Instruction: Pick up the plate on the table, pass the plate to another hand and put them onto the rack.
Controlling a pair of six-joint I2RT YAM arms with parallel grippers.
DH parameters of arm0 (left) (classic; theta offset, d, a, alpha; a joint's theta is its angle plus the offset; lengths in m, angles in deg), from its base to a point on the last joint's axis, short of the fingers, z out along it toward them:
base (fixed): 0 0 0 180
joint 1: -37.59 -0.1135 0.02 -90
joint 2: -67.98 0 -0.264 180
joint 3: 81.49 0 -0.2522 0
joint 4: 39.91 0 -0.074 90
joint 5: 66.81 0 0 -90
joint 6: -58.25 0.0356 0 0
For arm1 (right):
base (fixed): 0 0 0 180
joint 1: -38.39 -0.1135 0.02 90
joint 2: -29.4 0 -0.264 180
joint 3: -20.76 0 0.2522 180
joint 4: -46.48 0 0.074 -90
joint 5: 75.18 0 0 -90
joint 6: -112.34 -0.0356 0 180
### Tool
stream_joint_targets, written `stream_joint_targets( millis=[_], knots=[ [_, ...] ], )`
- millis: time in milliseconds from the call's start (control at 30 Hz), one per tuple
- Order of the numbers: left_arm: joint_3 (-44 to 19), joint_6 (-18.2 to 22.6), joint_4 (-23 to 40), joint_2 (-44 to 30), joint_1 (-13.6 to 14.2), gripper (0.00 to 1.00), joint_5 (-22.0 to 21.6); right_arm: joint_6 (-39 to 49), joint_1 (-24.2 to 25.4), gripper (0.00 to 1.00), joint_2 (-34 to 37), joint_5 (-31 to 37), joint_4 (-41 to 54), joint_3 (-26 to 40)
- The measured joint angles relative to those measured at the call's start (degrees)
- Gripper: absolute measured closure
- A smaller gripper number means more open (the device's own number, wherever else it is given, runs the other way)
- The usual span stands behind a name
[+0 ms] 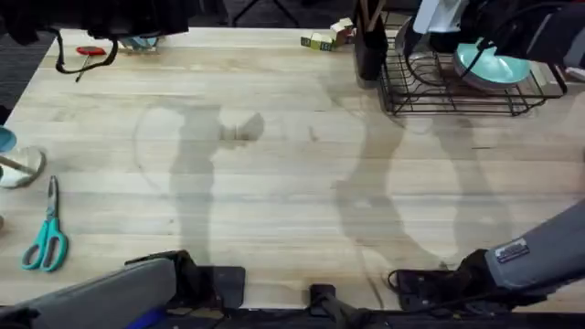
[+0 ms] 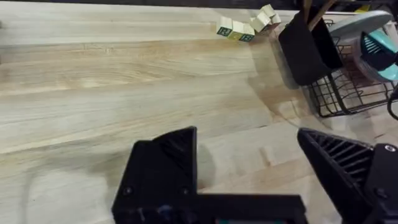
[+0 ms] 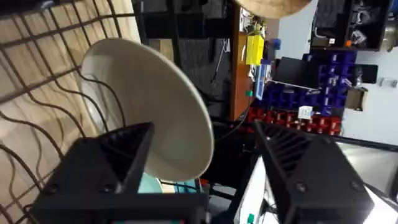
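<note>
The white plate stands on edge among the wires of the black rack. My right gripper is open around it, one finger on each side, and I see no contact with the plate. In the overhead view the rack sits at the table's far right, with my right arm reaching over it. My left gripper is open and holds nothing, high over the bare wooden table near its far edge.
A teal plate rests in the rack. A black utensil holder stands just left of the rack, with small blocks beside it. Teal scissors and a bowl lie at the left edge.
</note>
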Motion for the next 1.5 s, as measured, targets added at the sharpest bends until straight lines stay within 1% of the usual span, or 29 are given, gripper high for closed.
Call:
stream_joint_targets(
  millis=[33, 100, 433, 667, 800, 900, 1033, 1200, 1367, 1500],
  knots=[
    [0.0, 0.0, 0.0, -0.02, 0.0, 0.006, 0.0, 0.19, 0.0, 0.036, 0.0, 0.0, -0.02, -0.02],
    [0.0, 0.0, 0.0, -0.02, 0.0, 0.006, 0.0, 0.19, 0.0, 0.008, 0.0, 0.0, 0.0, -0.02],
    [0.0, 0.0, 0.02, 0.0, 0.0, 0.006, 0.0, -0.25, 0.0, 0.006, -0.33, 0.0, 0.05, -0.02],
    [0.0, 0.0, 0.17, 0.0, 0.0, 0.006, 0.0, -5.7, 0.92, 0.006, -4.08, 0.19, 0.2, -0.02],
    [0.0, 0.0, 0.41, -0.02, 0.0, 0.006, 0.0, -9.72, 1.66, 0.006, -6.66, 3.36, 0.18, 0.0],
    [0.0, 0.0, 0.66, 0.0, 0.0, 0.006, 0.0, -14.08, 1.73, 0.006, -8.12, 7.41, 0.86, -0.02],
    [0.0, 0.0, 0.81, 0.0, 0.0, 0.006, 0.0, -19.99, 1.71, 0.006, -10.09, 10.57, 7.27, -0.02],
    [0.0, 0.01, 0.83, 0.0, 0.0, 0.006, 0.0, -28.03, 1.14, 0.006, -13.63, 12.3, 16.84, -0.02],
    [0.0, 0.0, 0.83, -0.01, 0.0, 0.006, 0.0, -36.91, -0.79, 0.006, -19.49, 12.75, 25.92, -0.02],
    [0.0, 0.0, 0.83, -0.02, 0.0, 0.006, 0.0, -45.82, -3.0, 0.006, -24.22, 12.74, 31.39, -0.02]
  ],
)
